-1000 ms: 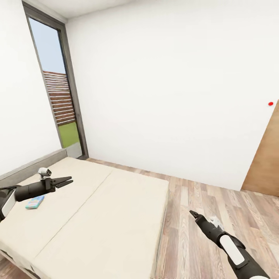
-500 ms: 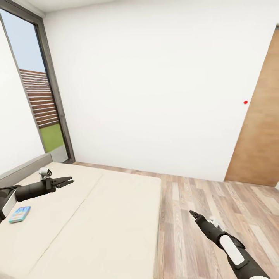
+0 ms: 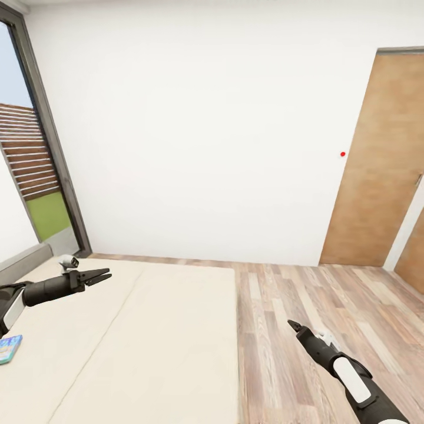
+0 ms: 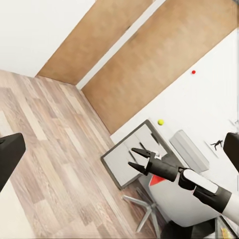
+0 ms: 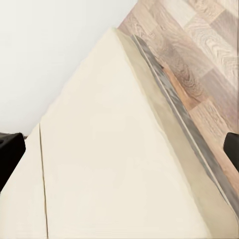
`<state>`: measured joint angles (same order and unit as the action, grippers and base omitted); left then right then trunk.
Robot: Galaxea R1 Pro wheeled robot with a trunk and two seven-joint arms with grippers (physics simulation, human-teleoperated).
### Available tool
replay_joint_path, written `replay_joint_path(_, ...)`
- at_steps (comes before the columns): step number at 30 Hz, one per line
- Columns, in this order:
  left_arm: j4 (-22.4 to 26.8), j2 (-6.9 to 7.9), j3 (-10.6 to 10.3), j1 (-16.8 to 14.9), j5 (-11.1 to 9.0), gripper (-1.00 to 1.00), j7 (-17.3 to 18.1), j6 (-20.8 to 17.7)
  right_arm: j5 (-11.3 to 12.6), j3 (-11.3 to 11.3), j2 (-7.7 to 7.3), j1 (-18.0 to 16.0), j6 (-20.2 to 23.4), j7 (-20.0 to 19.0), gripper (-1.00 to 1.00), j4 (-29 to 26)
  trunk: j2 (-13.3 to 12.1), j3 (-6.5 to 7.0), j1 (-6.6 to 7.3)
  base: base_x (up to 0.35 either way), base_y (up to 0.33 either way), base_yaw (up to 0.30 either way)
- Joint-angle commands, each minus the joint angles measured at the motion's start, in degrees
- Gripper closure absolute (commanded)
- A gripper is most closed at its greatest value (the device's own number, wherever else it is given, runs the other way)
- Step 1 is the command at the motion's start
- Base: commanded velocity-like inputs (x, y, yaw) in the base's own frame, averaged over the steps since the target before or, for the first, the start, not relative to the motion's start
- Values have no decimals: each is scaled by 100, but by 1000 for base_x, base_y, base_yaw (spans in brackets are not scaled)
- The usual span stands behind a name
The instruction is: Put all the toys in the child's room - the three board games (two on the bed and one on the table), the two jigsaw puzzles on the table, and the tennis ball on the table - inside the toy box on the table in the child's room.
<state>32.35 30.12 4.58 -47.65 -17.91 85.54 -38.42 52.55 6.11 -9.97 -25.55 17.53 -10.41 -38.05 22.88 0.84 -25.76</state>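
A small flat blue box (image 3: 10, 349) lies on the bed (image 3: 147, 341), below and behind the left hand (image 3: 100, 275), well apart from it; its identity as game or puzzle cannot be told. The left arm reaches to the right, roughly level, over the beige mattress, and the left hand has its two fingers parted, gripping nothing. The right arm stretches forward and low over the wood-plank floor (image 3: 330, 306) beside the bed's edge; the right hand (image 4: 137, 159) in the left wrist view shows its fingers spread apart, empty. Beyond the right hand in that view stand the table (image 4: 134, 157), the tennis ball (image 4: 161, 122) on it, and the light grey toy box (image 4: 189, 149) nearby. A brown door (image 3: 377, 171) stands ahead of the right hand
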Motion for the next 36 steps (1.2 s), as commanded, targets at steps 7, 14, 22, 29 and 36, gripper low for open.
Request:
replay_joint_path(7,0,3,-1,2,-10,-100,15,-60,28,22,4,-3,40,-14,-100,0,4,-2,-2,0,282,-262)
replay_joint_path(14,0,3,0,2,-10,-100,15,-60,28,22,6,-3,40,-14,-100,0,4,-2,-2,0,282,-262)
replay_joint_path(22,0,3,-1,2,-10,-100,15,-60,28,22,7,-3,35,-24,-100,0,4,-2,-2,0,282,-227)
replay_joint_path(29,0,3,-1,2,-10,-100,15,-60,12,17,12,-3,28,-47,-100,-8,4,-2,-2,0,282,-45)
replay_joint_path(36,0,9,-1,2,-10,-100,15,-60,10,14,14,-3,23,-53,-100,-9,4,-2,-2,0,282,-5)
